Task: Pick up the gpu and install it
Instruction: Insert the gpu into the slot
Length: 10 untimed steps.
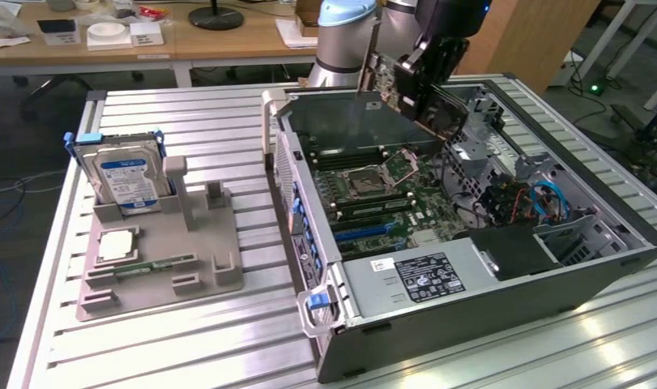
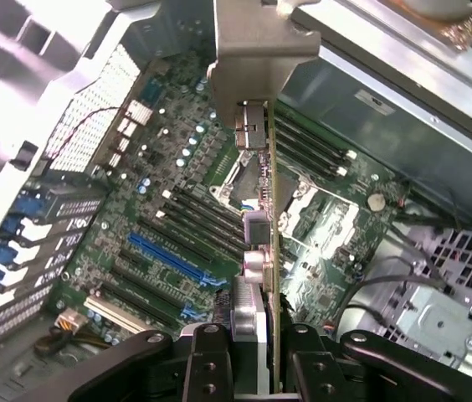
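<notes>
Two fingers (image 2: 211, 368) pinch the gpu (image 2: 254, 126) between them.

Open case (image 1: 288, 154) leaves the tool (image 2: 253, 356) and gpu (image 2: 251, 59) free passage to the motherboard slots (image 2: 165, 251); cables (image 1: 547, 198) and drive cage (image 1: 571, 235) crowd the exterior view's right.

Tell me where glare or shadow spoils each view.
Exterior view: bright glare streaks the ribbed table at that view's lower right; the computer case interior is partly in shadow. Wrist view: the case frame washes out white, while the fingers gripping the gpu sit in shadow.
</notes>
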Each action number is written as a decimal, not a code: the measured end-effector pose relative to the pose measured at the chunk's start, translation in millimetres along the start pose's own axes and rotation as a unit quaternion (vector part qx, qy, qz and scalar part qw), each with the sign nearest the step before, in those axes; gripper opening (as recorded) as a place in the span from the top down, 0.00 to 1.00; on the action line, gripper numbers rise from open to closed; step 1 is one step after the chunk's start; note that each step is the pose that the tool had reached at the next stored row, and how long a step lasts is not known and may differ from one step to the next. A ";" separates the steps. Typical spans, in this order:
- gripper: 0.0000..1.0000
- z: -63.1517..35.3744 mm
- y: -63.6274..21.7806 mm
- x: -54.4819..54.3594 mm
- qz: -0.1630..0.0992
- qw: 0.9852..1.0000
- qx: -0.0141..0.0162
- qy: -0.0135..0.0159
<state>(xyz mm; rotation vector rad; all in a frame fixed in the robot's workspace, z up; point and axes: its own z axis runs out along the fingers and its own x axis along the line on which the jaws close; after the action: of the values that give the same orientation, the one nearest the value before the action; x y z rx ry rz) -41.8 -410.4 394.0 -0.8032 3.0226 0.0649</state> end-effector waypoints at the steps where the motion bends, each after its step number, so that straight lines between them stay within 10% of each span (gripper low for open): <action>1: 0.71 0.0 0.0 0.0 -0.008 1.000 0.000 0.000; 10: 0.71 0.6 0.0 0.0 -0.076 0.997 -0.002 0.003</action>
<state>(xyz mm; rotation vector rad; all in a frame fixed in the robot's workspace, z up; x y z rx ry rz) -41.9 -410.4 393.4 -1.0316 2.9559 0.0664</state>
